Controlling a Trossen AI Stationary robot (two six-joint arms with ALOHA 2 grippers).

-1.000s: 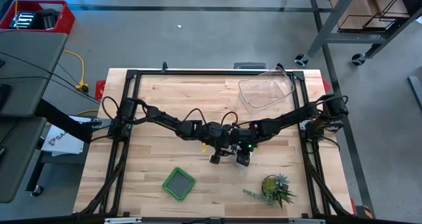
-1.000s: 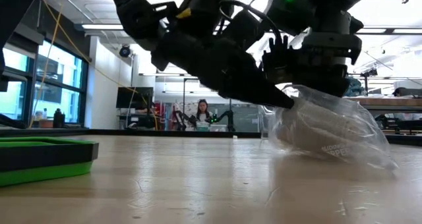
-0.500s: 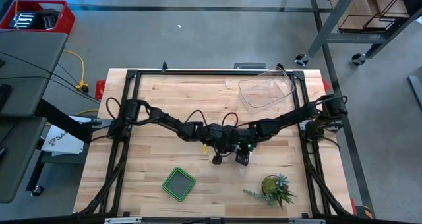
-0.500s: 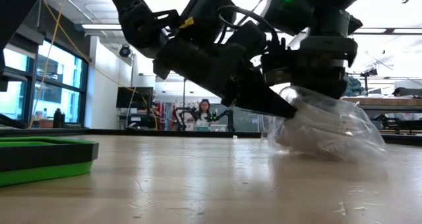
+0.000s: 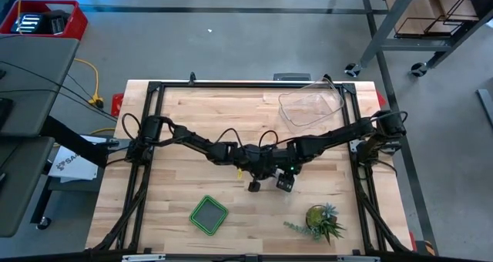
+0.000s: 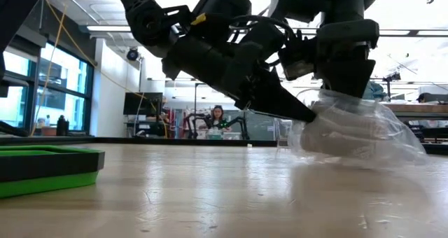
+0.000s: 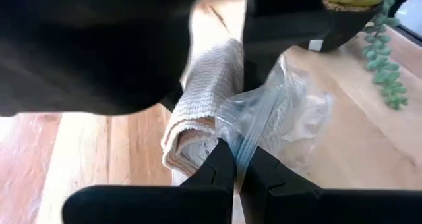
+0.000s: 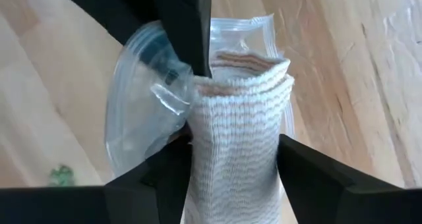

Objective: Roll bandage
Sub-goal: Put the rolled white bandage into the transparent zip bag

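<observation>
The bandage (image 8: 237, 125) is off-white with a fine ribbed weave and a faint tan edge, and the bag (image 8: 148, 105) around it is clear and glossy. The tabletop (image 5: 185, 115) is pale blond wood in narrow strips. Near its front edge lie a green tray (image 5: 209, 215) with a grey middle and a green plant (image 5: 320, 220); both tools are black.

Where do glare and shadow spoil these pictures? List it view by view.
Low view: bright windows and ceiling lights behind turn the arms into dark silhouettes; the plastic bag glints. Left wrist view: an unlit arm casing blocks the upper left; the bandage is well lit. Right wrist view: even light.
</observation>
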